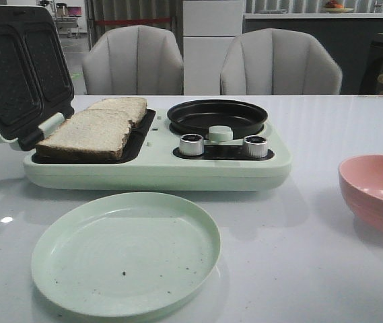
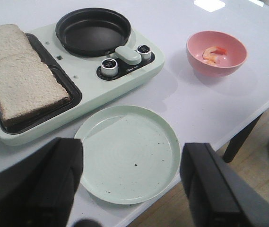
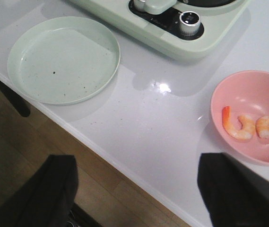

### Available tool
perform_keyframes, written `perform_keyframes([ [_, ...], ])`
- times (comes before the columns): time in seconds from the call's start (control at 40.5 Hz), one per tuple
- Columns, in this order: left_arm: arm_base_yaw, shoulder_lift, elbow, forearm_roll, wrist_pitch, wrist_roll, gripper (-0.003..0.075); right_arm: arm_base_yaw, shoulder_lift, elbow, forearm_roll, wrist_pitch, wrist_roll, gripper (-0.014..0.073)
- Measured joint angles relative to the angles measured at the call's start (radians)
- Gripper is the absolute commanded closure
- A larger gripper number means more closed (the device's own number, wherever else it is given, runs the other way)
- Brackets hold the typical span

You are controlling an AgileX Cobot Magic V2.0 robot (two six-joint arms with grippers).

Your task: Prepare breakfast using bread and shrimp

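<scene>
Left gripper (image 2: 132,187): black fingers spread, empty, above pale green round plate (image 2: 127,152).
Right gripper (image 3: 136,189): spread, empty.
Bread (image 1: 95,126): two crusted slices on open mint sandwich maker (image 1: 157,165), between 11 and 12 o'clock of plate.
Shrimp (image 3: 252,125): two curled orange pieces in pink bowl (image 3: 229,94), 3 o'clock.
Advice: pinch one slice by its crust edge, lift level.

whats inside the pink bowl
Two curled shrimp lie inside the pink bowl. From the front view its near wall hides almost all of them.
</scene>
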Motion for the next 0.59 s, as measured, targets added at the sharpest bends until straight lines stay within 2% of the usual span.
perform_keyframes([
  [0.37,0.0,0.005,-0.002,0.0,0.005,0.0,0.0242,0.0,-0.032,0.011,-0.004,0.013,0.0,-0.0026],
  [0.493,0.0,0.063,-0.043,0.034,0.072,0.0,0.0297,0.0,-0.032,0.011,-0.004,0.013,0.0,-0.0026],
  [0.592,0.0,0.146,-0.09,0.072,0.162,0.0,0.0374,0.0,-0.032,0.011,-0.004,0.014,0.0,-0.0026],
])
